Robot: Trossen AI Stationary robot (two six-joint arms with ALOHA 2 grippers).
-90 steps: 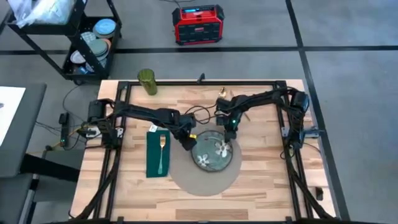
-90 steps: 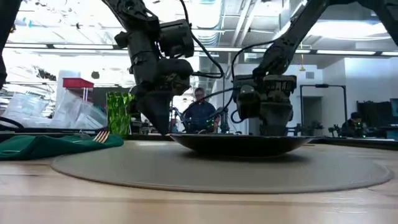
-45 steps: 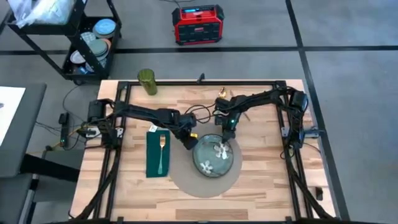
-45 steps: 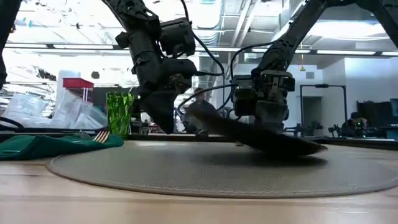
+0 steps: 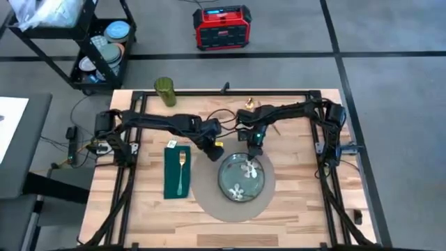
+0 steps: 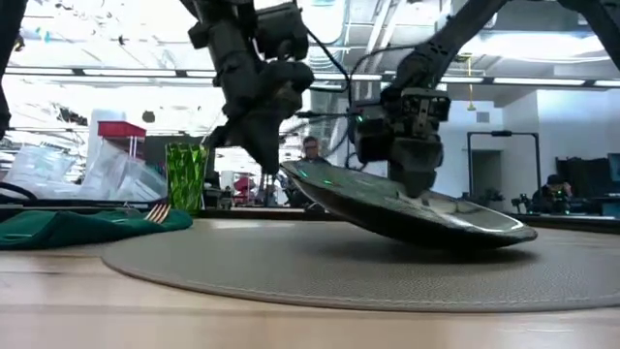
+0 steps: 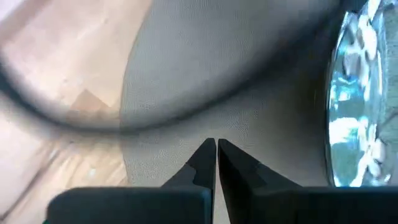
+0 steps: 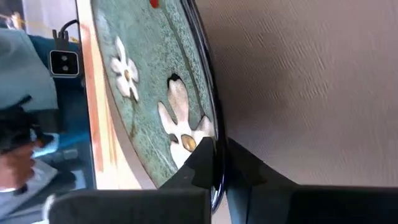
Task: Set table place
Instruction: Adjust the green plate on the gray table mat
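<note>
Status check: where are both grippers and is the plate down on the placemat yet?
Right gripper shut on plate rim, plate tilted, far edge raised off placemat. Left gripper shut, empty, over the mat's edge. Nothing in the way.

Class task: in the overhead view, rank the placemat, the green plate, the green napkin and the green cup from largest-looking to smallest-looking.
1. Placemat, widest by far.
2. Green plate, held at its rim by the right pincer.
3. Green napkin, narrower than the plate though about as long.
4. Green cup, smallest.
</note>
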